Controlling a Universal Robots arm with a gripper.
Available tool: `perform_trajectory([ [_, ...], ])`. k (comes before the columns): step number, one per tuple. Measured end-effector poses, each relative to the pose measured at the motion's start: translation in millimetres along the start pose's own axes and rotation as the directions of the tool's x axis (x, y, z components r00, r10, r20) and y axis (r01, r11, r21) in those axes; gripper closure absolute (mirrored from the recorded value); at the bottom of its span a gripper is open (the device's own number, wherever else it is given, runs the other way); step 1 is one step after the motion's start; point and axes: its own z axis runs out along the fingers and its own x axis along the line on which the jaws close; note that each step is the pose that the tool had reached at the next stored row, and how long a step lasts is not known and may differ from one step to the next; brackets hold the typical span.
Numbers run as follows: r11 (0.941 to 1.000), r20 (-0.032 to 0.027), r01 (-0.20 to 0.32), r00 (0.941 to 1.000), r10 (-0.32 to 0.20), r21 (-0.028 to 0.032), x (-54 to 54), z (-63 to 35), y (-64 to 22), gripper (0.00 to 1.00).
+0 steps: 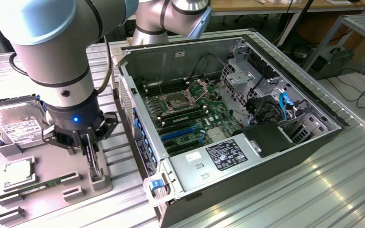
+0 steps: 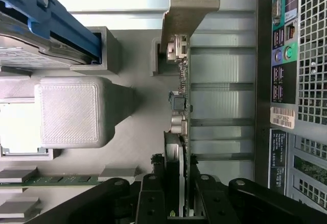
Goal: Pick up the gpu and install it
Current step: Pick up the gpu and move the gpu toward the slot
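The gpu (image 1: 95, 168) (image 2: 183, 101) is a thin, dark circuit card seen nearly edge-on. Small silvery components line one face, and a pale metal bracket (image 2: 186, 9) caps one end. It stands upright on its long edge in a slot of a grey moulded fixture tray (image 1: 55, 199), beside the computer case (image 1: 169, 61). The end effector (image 1: 85, 145) (image 2: 180, 201) reaches straight down over it, its black fingers (image 2: 153, 196) drawn in against both faces of the card, so it has hold of the gpu. The tray and the case rest on a ribbed, silvery metal table (image 1: 284, 190). Behind it are a wooden desk edge (image 1: 265, 7), a metal rack (image 1: 360, 28) and loose cables on the floor (image 1: 360, 90). The tray also holds a silver hard drive (image 1: 14, 126) with a white label and blue side rails, a square silvery chip (image 1: 19, 170), and a narrow green memory stick (image 1: 36, 186) lying in its groove. The case lies on its side with its panel off, showing a green motherboard (image 1: 182, 111) with an open processor socket (image 1: 176, 100), blue expansion slots (image 1: 179, 133), blue data cables (image 1: 284, 107) and a labelled power supply (image 1: 224, 154). In the wrist view the case's rear ports (image 2: 281, 55) are close beside the gpu.
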Motion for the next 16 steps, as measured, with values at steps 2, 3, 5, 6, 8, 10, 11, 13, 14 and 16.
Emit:
perform_trajectory([
  [2,1.0,0.0002,0.0,1.0,0.0,-0.0002,-0.1,-7.1,0.1,0.73],
  [3,1.0,0.0,0.0,1.0,0.0,0.0,-0.2,-9.5,0.1,0.73],
  [5,1.0,-0.0002,0.0,1.0,0.0,0.0001,-0.2,-14.8,0.2,0.73],
  [6,1.0,0.0001,0.0,1.0,0.0,-0.0001,-0.3,-17.5,0.2,0.73],
  [8,1.0,0.0001,0.0,1.0,0.0,-0.0001,-0.3,-18.4,0.2,0.73],
  [10,1.0,0.0001,0.0,1.0,0.0,-0.0002,-0.3,-18.8,0.2,0.73],
  [11,1.0,0.0001,0.0,1.0,0.0,-0.0001,-0.3,-19.1,0.2,0.73],
  [13,1.0,-0.0001,0.0,1.0,0.0,0.0001,-0.3,-19.8,0.2,0.73],
  [14,1.0,0.0,0.0,1.0,0.0,0.0,-0.4,-20.1,0.3,0.73],
  [16,1.0,0.0001,0.0,1.0,0.0,-0.0001,-0.4,-20.5,0.2,0.73],
])
